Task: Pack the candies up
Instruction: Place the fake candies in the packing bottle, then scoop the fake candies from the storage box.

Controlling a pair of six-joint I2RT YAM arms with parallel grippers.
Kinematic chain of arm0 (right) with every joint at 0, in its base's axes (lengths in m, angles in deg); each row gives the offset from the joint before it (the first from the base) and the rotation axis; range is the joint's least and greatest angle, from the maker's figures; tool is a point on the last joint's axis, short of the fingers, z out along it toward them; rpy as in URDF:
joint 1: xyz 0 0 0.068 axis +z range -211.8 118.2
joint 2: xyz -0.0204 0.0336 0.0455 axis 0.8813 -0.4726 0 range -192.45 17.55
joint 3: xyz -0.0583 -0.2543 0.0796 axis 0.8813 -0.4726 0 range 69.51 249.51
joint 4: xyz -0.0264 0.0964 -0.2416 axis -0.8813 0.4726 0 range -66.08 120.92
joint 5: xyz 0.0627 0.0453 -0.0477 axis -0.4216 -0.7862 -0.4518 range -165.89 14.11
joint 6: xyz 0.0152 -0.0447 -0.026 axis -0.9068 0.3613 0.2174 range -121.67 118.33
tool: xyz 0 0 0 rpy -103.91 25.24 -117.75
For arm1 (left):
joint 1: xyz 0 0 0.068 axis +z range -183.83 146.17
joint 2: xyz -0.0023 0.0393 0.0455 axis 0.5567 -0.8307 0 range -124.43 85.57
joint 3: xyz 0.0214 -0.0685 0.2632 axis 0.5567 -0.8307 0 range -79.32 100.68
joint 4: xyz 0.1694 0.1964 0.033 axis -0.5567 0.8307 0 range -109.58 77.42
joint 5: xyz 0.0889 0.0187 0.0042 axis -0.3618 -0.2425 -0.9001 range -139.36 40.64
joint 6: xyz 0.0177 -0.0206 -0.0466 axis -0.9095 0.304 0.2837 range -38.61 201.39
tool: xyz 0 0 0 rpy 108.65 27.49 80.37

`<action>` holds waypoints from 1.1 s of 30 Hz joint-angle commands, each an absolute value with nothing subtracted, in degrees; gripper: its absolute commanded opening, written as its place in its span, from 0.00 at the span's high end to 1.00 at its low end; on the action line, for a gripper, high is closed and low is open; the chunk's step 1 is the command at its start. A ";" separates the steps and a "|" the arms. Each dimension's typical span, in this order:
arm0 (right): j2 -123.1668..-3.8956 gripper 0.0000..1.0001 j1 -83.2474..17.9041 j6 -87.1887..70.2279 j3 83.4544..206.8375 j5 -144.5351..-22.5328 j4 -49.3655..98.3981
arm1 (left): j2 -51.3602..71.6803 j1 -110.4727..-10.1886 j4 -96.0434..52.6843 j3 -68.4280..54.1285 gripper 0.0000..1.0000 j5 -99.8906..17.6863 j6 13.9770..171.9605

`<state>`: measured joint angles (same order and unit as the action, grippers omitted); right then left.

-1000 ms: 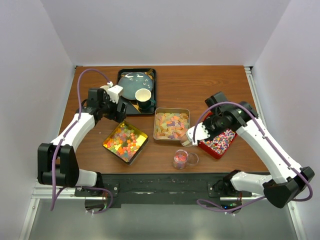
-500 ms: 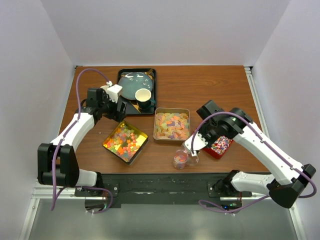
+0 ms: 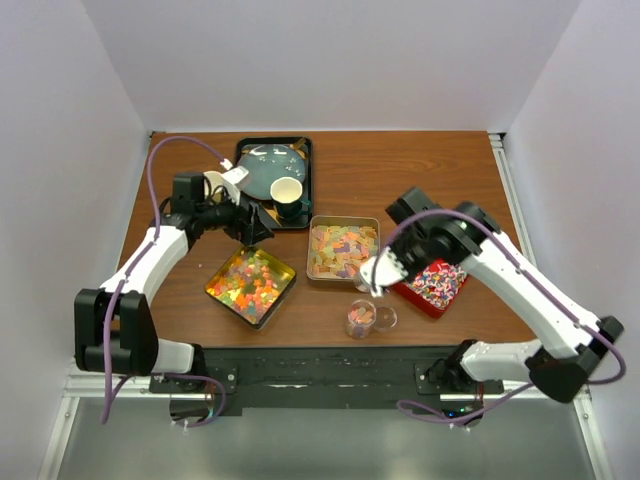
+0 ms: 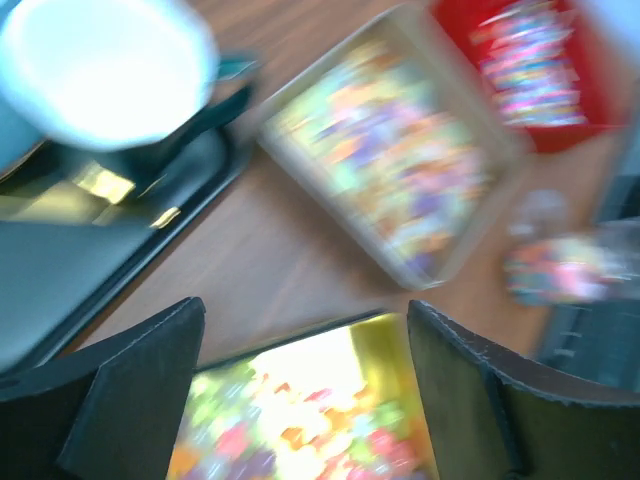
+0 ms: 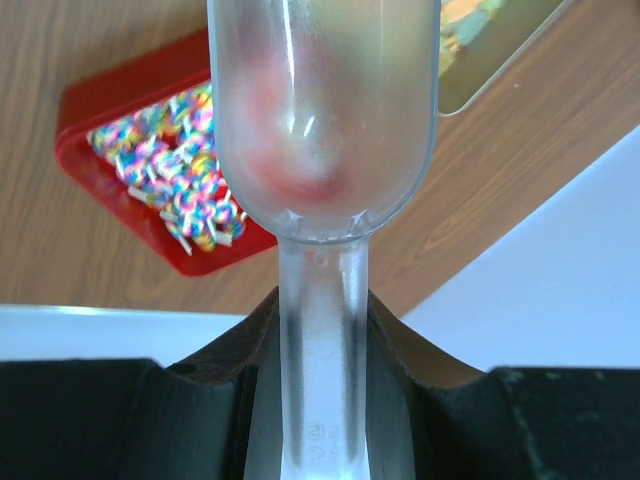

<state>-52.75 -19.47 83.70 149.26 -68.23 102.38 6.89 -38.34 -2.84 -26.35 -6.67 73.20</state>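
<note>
Bright cube candies fill a gold tin [image 3: 250, 283], also seen in the left wrist view [image 4: 310, 410]. Pastel candies fill a silver tin [image 3: 343, 248]. Striped wrapped candies lie in a red tray [image 3: 434, 284], also seen in the right wrist view [image 5: 160, 190]. A clear cup [image 3: 360, 318] holds some candies. My left gripper [image 3: 255, 228] is open and empty just above the gold tin's far edge [image 4: 305, 370]. My right gripper [image 3: 395, 265] is shut on the handle of a clear plastic scoop [image 5: 320, 110], whose bowl [image 3: 370, 272] hangs by the silver tin's near right corner. A reddish blur shows through the bowl.
A black tray [image 3: 304, 160] at the back holds a dark plate [image 3: 265, 165] and a cup with a white inside [image 3: 287, 192]. The clear cup's round handle sticks out at its side. The table's front edge is just below the cup.
The right arm carried the scoop from the red tray down to the clear cup, then moved it slightly toward the silver tin. The left gripper swung right, over the gold tin's far edge.
</note>
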 commanded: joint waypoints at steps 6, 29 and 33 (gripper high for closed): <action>-68.48 1.00 -19.96 55.56 160.73 -79.41 99.70 | 9.89 -41.47 -29.32 -28.78 0.47 25.78 97.46; -76.76 1.00 -19.52 47.90 187.38 -100.60 101.26 | 1.71 -46.66 -12.50 -24.04 0.30 14.45 79.66; -75.18 1.00 -20.92 56.92 178.78 -87.89 102.93 | 8.99 -46.92 -12.44 -30.49 0.20 5.95 70.93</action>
<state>-80.99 -20.00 49.80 182.59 -92.45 102.22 3.07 -46.98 -16.85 -24.77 18.47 83.89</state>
